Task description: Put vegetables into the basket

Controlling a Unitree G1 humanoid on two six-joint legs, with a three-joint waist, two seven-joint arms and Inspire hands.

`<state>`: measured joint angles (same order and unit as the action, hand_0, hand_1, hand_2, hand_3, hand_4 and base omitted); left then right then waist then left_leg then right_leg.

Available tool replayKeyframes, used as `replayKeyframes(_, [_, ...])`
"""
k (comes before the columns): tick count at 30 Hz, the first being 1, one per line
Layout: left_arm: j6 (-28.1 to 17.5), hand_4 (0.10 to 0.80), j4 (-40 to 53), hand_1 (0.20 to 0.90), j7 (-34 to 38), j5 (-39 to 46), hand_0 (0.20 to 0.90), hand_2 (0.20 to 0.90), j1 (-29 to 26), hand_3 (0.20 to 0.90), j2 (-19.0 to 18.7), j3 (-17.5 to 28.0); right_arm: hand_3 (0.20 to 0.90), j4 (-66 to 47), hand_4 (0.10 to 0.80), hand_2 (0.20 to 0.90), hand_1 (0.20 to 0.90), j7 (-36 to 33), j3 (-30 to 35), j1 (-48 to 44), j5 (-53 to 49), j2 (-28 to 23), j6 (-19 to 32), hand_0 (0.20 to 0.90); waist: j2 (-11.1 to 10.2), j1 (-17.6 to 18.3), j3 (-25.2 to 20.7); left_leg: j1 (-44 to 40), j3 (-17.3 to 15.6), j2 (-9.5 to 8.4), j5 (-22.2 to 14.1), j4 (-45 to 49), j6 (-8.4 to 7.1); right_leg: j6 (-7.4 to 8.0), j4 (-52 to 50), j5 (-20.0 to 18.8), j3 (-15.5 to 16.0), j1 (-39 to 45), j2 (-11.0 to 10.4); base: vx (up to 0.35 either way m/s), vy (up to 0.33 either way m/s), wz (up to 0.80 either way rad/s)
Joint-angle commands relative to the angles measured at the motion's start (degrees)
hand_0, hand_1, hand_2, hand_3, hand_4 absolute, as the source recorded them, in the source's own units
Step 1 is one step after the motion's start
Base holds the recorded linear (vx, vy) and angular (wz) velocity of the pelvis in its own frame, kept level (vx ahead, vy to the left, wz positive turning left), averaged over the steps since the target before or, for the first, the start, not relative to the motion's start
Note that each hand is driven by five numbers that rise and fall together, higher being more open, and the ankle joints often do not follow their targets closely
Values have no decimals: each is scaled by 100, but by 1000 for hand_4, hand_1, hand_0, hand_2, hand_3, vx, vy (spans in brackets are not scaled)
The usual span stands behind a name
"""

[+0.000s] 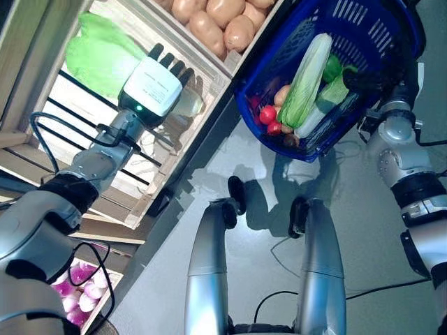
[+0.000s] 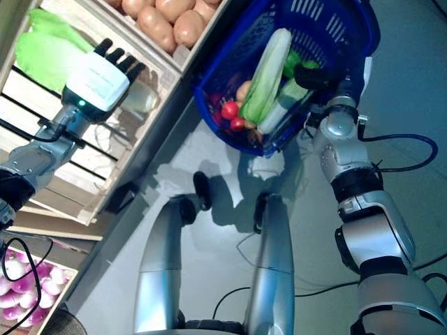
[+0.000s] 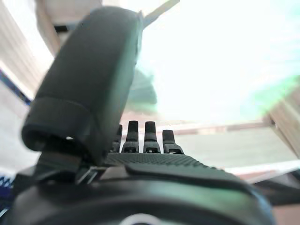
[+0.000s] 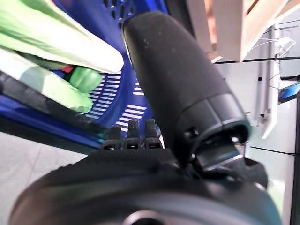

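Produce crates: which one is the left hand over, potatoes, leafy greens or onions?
The leafy-greens crate. The left hand hovers beside the green leaves; the potatoes sit in the next crate over, and the purple onions lie on a lower shelf.

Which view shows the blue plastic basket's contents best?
The left eye view: the blue plastic basket sits open from above, showing a long pale-green cabbage and red radishes. The right eye view shows much the same. The right wrist view catches only some of the contents; the left wrist view, none.
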<state>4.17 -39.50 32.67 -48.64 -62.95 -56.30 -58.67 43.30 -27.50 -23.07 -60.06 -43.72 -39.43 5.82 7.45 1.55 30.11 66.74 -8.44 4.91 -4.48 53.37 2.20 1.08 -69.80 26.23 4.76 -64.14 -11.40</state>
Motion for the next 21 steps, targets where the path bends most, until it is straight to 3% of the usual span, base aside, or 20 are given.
replayKeyframes(1, [317,800,-164,900,170,1,900,900,-814,900,-16,372,900,-516,800,900,900,28,305,-335,-216,-318,748,900,-45,12,-32,-478,182,73,-586,-196,-181,-153,970,-1328,74,-44,118,-49,2,3])
replayKeyframes(9, [59,800,-546,900,1,130,900,900,-1419,900,283,90,900,-477,800,900,900,-124,167,-593,-341,-291,877,900,-105,25,-32,-85,236,-4,-572,-204,-183,-93,1025,-1446,47,-417,169,-24,-5,1])
replayKeyframes(17, [-42,800,-627,900,-67,-155,900,900,-1650,900,429,-65,900,-497,800,900,900,-180,169,-625,-415,-270,965,900,-134,54,-32,211,290,-48,-551,-203,-211,-40,1057,-1540,12,-709,219,-36,8,1])
replayKeyframes(21, [-8,800,-669,900,-486,30,900,900,-1813,900,526,-218,900,-412,800,900,900,-198,133,-687,-480,-225,1057,900,-154,68,-32,330,326,-75,-533,-247,-229,-10,1112,-1588,-4,-818,266,-36,4,4])
